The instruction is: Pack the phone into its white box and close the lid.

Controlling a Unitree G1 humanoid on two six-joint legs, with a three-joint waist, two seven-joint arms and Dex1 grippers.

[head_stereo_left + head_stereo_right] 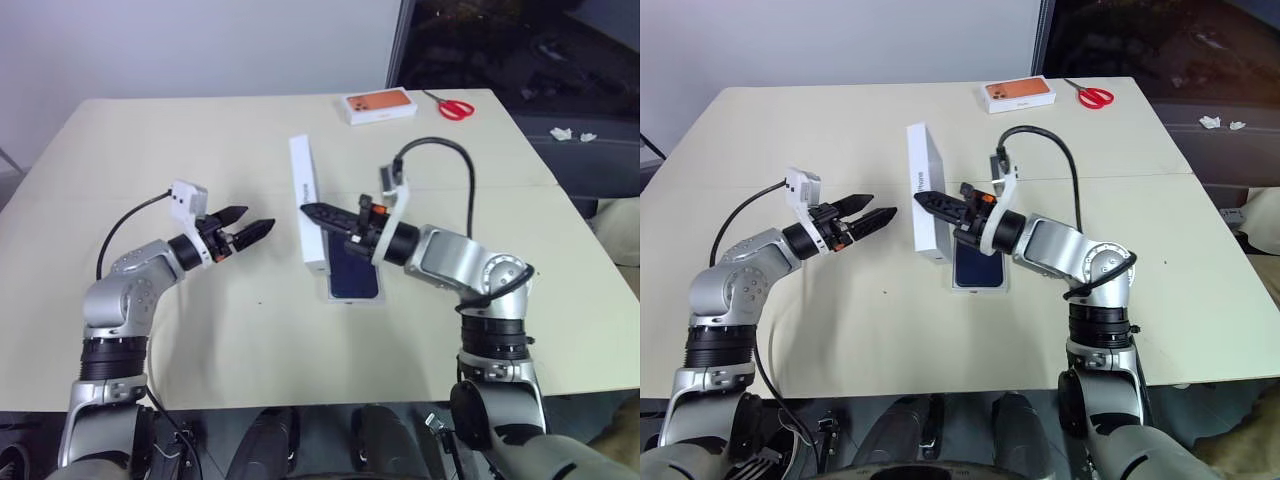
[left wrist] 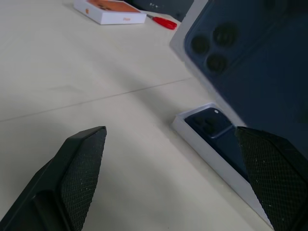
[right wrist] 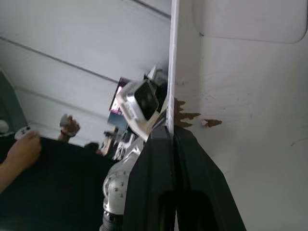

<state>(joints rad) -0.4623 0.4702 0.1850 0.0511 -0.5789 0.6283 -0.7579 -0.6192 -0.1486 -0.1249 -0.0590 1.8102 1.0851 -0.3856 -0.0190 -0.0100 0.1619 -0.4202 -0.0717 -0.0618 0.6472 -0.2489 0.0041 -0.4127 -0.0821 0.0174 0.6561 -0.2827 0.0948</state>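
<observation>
While the right claw (image 1: 312,212) is clenched on one wall of the lid (image 1: 306,200), holding it up on edge above the middle of the counter (image 1: 150,150), the phone (image 1: 353,270) lies in the white box (image 1: 352,298) just beside it. Well apart on the other side, the left claw (image 1: 252,225) hovers released, gripping nothing. An orange-printed box (image 1: 380,106) and red scissors (image 1: 452,106) sit near the far edge.
</observation>
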